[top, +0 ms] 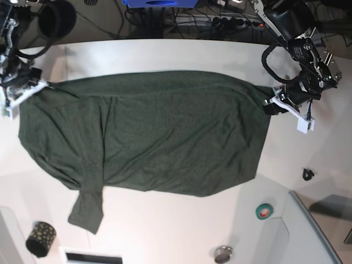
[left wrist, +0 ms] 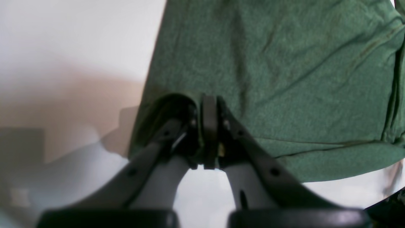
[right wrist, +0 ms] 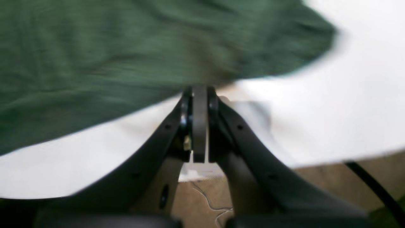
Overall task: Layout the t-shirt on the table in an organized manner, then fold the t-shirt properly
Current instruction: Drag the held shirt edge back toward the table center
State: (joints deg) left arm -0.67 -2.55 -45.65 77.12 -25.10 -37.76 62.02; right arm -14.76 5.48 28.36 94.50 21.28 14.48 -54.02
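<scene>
Layout step: the t-shirt (top: 165,140) is lying stretched across the table (top: 165,52), one sleeve hanging crumpled. Left gripper (left wrist: 208,104) is pinching the hem corner; right gripper (right wrist: 199,91) is pressed together at the shirt's edge, grip unclear. Next: flattening that sleeve.

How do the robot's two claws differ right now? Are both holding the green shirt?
The left gripper pinches the t-shirt, with fabric bunched around its fingertips; the right gripper touches only the shirt's edge, and a grip is unclear. The left view is sharp; the right is blurred. Both are shut, at opposite ends of the shirt on the table.
</scene>
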